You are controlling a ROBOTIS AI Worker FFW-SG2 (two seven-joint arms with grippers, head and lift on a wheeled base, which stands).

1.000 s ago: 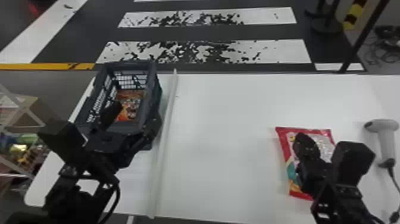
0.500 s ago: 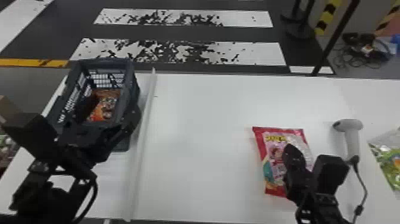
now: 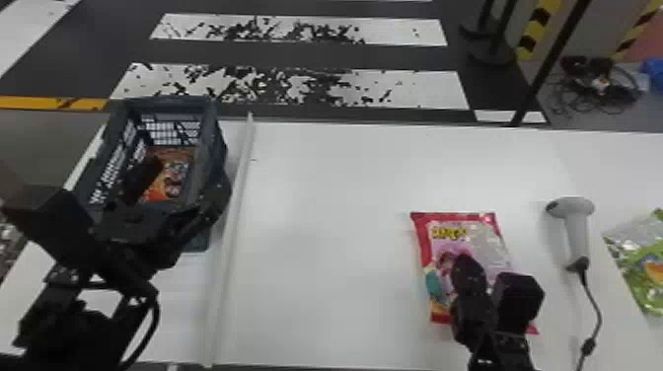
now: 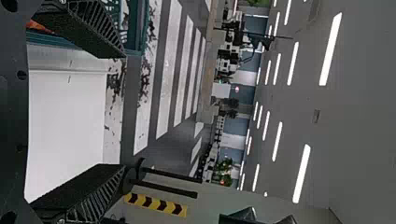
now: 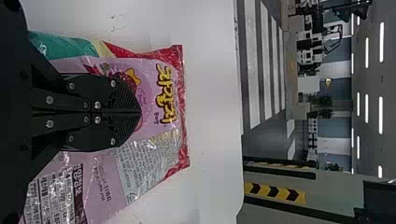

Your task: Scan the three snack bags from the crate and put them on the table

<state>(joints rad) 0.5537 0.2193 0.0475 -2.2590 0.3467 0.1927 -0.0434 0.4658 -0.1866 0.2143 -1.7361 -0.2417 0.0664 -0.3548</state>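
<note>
Progress judged at two bags out, one left: pink bag point(image 3: 459, 241) and green bag point(image 3: 641, 261) lie on the table point(image 3: 335, 197), right and far right of the crate point(image 3: 163, 102); scans unconfirmed. Orange bag point(image 3: 180, 170) remains inside the crate; left end effector point(image 4: 122, 111) at the crate, spread. Right end effector point(image 5: 140, 112) over pink bag, pressed together. Pink bag glossy, red-edged, lightly creased.

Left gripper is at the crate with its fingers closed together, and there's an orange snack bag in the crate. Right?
Not closed: the left wrist view shows the left gripper with its fingers spread wide apart. The rest holds: it is at the crate, with an orange snack bag inside.
</note>
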